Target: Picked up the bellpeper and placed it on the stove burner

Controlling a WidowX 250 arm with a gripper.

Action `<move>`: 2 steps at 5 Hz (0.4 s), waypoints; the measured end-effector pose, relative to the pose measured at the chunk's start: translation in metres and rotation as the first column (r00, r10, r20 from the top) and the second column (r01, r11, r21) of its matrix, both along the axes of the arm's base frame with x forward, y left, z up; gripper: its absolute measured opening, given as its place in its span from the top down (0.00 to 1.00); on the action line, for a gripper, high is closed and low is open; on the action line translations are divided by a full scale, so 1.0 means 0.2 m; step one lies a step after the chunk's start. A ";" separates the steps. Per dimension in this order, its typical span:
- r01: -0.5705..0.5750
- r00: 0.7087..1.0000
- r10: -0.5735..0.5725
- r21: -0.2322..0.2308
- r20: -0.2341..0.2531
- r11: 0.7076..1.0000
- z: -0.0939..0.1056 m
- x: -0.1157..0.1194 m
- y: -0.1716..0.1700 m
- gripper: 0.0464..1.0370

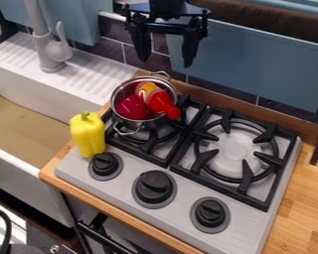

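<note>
The black gripper [167,54] hangs at the top of the view, above and behind the stove, its two fingers apart with nothing between them. A yellow bell pepper [88,135] stands upright at the stove's left front corner, just behind the left knob, its green stem on top. The right stove burner [273,158] has a black grate with bare metal at its middle. On the left burner [149,145] sits a metal pot.
The metal pot [139,125] holds a dark red item and a red-capped bottle [160,100]. Several black knobs line the stove's front. A white sink [29,111] with a grey faucet [50,49] lies left; wooden counter [307,198] extends right.
</note>
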State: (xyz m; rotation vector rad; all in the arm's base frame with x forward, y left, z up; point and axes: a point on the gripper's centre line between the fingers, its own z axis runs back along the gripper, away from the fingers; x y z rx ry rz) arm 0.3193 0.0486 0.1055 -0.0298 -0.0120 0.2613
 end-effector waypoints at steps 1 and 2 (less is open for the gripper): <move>0.013 1.000 -0.014 0.003 0.028 1.000 0.00 -0.05 0.13 0.04; 0.055 0.996 -0.057 0.026 0.069 0.998 0.01 -0.14 0.26 0.04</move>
